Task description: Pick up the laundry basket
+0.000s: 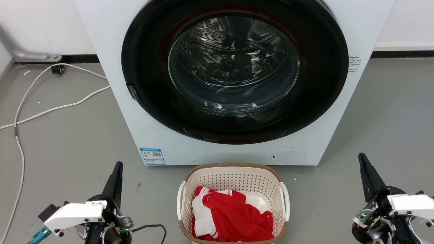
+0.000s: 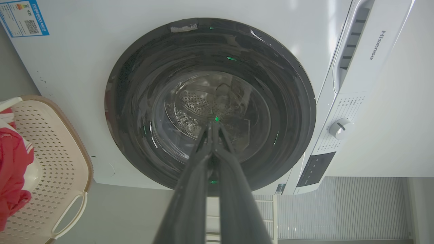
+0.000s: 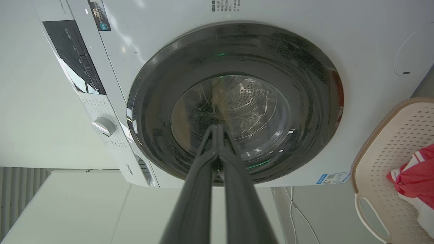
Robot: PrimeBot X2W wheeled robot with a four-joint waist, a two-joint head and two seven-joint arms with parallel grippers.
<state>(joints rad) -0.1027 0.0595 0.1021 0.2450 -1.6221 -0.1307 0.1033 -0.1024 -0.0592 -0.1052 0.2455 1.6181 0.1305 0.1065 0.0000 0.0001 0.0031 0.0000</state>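
The basket point(image 1: 234, 179) is sitting bottom centre; left end effector point(image 1: 118, 166) and right end effector point(image 1: 361, 157) are flanking it, closed, empty.

Bright, even light; glare streaks the door glass point(image 1: 234, 64); wrist views bow.

Head camera looking down at washing machine point(image 1: 217, 154) front and laundry basket point(image 1: 234, 178), both wrist cameras low, rolled sideways, sharing them.
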